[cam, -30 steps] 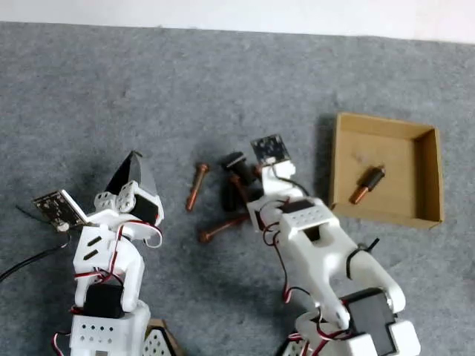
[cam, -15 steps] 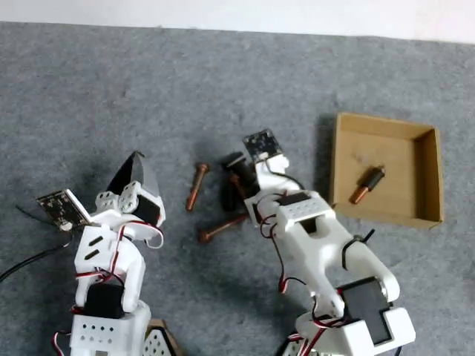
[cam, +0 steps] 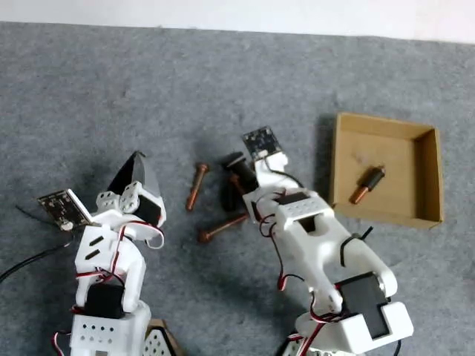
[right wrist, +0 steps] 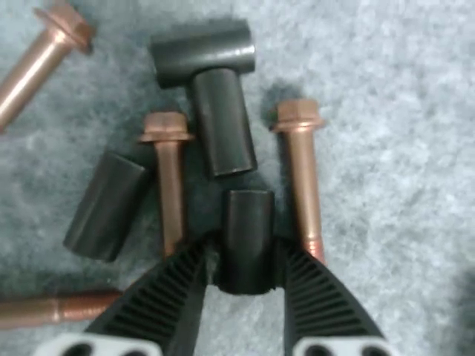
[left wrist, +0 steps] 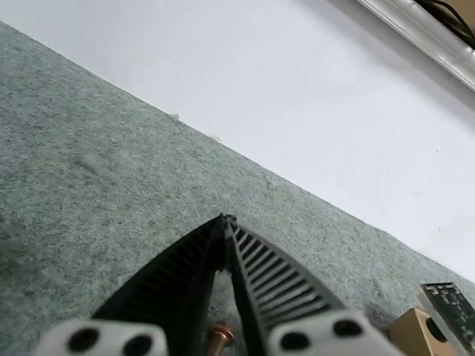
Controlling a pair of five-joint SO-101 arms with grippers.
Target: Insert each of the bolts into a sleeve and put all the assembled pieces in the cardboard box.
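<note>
Right gripper (right wrist: 245, 256) clamped on a black sleeve (right wrist: 249, 215), loose bolts (right wrist: 300, 170) lying just beside, left gripper (left wrist: 225, 222) fingers pressed together, box (cam: 386, 127) holding one assembled piece (cam: 368, 185)

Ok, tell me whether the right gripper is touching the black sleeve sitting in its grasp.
Touching. The right wrist view shows the right gripper closed around the sleeve, pressing against both of its sides with no gap visible.

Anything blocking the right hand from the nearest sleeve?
Nothing visible. The sleeve sits between the right hand's fingers, which touch its sides. A bolt lies close on one side and a second bolt on the other.
</note>
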